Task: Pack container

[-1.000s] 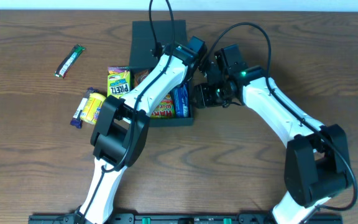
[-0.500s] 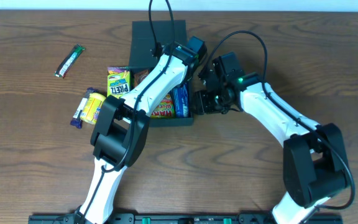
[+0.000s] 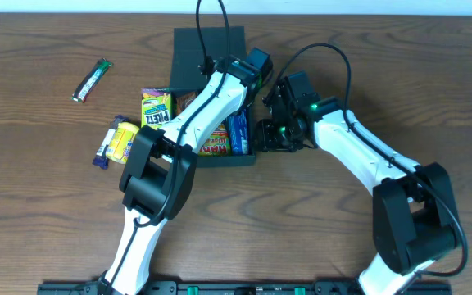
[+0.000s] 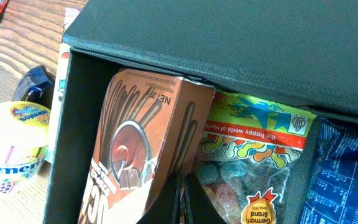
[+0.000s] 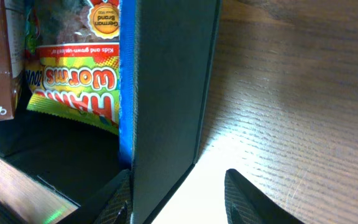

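— A dark green box of snacks is filling the left wrist view. Where is the container (image 3: pixel 228 159) sitting?

— It's sitting mid-table, with its lid (image 3: pixel 209 47) lying open and flat behind it. A brown chocolate-stick box (image 4: pixel 142 155), a gummy-worm bag (image 4: pixel 253 162) and a blue packet (image 4: pixel 347 180) are lying inside.

— And what are the claws doing?

— The left gripper (image 4: pixel 182 202) is hanging just over the brown box. Its jaws are drawn narrow and nothing is showing between them. The right gripper (image 5: pixel 179 199) is standing wide astride the container's right wall, with a finger on either side. I'm not seeing it pinching.

— So which step are we looking at?

— I'm guessing it's bracing the box while the contents are being settled. The right claw should be closing gently on the wall alone, keeping off the blue packet that is pressing against it. The left should be nudging the brown box flatter without lifting the container.

— Is anything waiting outside?

— A yellow-green packet (image 3: pixel 157 107) is lying just beside the left wall, and a yellow tub (image 3: pixel 123 139) is lying near it. A green bar (image 3: pixel 93 79) is lying well apart, so the packing is looking unfinished.
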`<control>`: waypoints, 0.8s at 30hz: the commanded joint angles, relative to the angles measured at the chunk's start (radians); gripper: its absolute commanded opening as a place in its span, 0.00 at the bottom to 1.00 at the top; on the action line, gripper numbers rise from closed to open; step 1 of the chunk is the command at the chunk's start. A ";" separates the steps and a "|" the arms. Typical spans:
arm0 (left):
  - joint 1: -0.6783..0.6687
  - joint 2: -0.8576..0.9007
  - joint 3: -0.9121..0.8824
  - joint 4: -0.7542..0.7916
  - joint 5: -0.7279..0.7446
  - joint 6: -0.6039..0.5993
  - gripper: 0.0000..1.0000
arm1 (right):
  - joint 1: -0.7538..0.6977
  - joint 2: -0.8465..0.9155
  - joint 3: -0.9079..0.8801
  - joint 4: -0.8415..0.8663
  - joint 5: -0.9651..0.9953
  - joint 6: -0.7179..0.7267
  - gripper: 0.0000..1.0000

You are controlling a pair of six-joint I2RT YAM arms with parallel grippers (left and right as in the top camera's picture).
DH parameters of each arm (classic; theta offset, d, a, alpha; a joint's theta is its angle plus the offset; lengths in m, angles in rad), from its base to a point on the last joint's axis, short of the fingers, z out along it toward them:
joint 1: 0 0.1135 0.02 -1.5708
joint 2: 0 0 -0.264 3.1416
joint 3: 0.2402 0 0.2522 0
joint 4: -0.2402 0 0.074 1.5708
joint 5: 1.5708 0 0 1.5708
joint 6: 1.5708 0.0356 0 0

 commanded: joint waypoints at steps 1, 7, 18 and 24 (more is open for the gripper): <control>0.016 -0.029 0.019 -0.012 -0.037 -0.014 0.06 | -0.005 0.018 -0.015 -0.035 0.175 0.043 0.46; 0.016 -0.029 0.019 -0.015 -0.037 -0.014 0.06 | -0.035 0.018 -0.015 -0.059 0.199 0.061 0.45; 0.016 -0.029 0.019 -0.015 -0.038 -0.014 0.06 | -0.045 0.018 -0.015 -0.080 0.275 0.130 0.43; 0.016 -0.029 0.019 -0.015 -0.037 -0.011 0.06 | -0.045 0.018 -0.015 -0.083 0.281 0.152 0.43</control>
